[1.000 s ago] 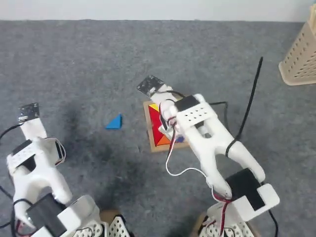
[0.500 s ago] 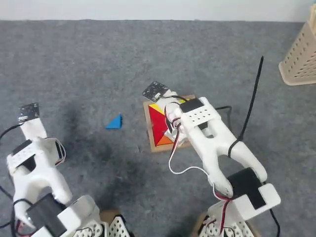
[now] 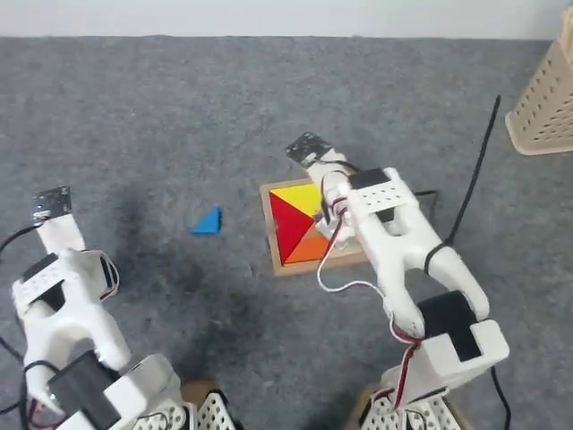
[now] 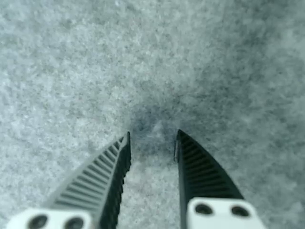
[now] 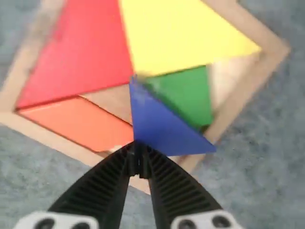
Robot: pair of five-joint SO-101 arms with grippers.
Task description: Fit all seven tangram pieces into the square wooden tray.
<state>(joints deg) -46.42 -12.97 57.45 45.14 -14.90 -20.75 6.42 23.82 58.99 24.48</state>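
The square wooden tray [image 3: 279, 266] lies mid-table with a red triangle [image 3: 286, 224], a yellow triangle [image 3: 303, 195] and an orange piece [image 3: 309, 248] in it. In the right wrist view the tray [image 5: 269, 59] also holds a green piece [image 5: 188, 93] beside bare wood. My right gripper [image 5: 139, 151] is shut on a corner of a dark blue triangle [image 5: 159, 124], which hangs tilted over the green piece. A small light blue triangle [image 3: 208, 221] lies on the carpet left of the tray. My left gripper [image 4: 152, 136] stands open over bare carpet, its arm [image 3: 63, 287] at the front left.
A beige perforated basket [image 3: 546, 90] stands at the back right corner. A black cable [image 3: 470, 179] rises behind the right arm [image 3: 385, 224]. Grey carpet stretches around the tray.
The right arm has shifted to the right across the tray, uncovering the red, yellow and orange pieces. The left arm has not moved.
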